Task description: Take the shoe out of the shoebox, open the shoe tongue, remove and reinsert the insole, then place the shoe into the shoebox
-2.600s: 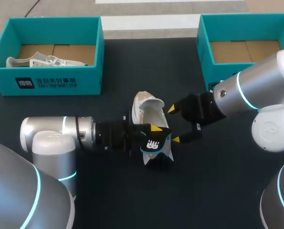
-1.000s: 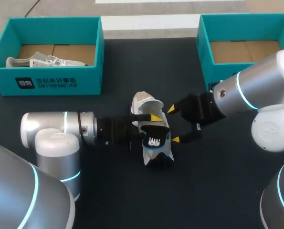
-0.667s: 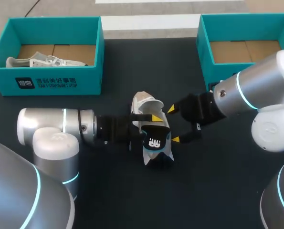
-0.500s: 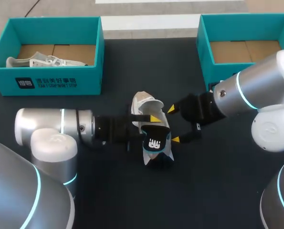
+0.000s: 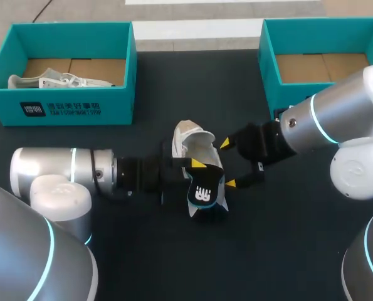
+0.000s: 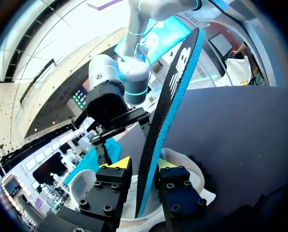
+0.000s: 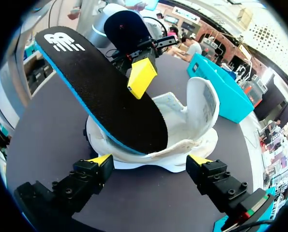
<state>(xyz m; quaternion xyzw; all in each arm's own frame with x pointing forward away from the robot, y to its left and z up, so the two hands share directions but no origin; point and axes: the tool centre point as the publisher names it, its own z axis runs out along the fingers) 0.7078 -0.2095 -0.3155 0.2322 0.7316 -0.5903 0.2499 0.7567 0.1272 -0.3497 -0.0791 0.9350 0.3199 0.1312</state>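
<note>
A white shoe (image 5: 191,139) lies on the dark table's middle, its tongue (image 7: 202,104) lifted. A black insole with a blue edge (image 5: 204,193) sticks up out of the shoe at a slant. My left gripper (image 5: 197,166) comes in from the left and is partly open around the insole (image 6: 170,96); one yellow fingertip (image 7: 143,77) is over its top face, and the other is hidden beneath. My right gripper (image 5: 229,163) is open just right of the shoe. In the right wrist view the shoe (image 7: 182,145) lies just ahead of the right gripper (image 7: 151,162), with neither finger touching it.
A teal shoebox (image 5: 61,106) at the back left holds another white shoe (image 5: 48,80). A second teal shoebox (image 5: 269,69) with a bare cardboard floor stands at the back right, behind my right arm.
My left arm has drawn back to the left, and its fingers have opened slightly around the insole. The insole's free end has tipped slightly toward the table's front. The right arm has not moved.
</note>
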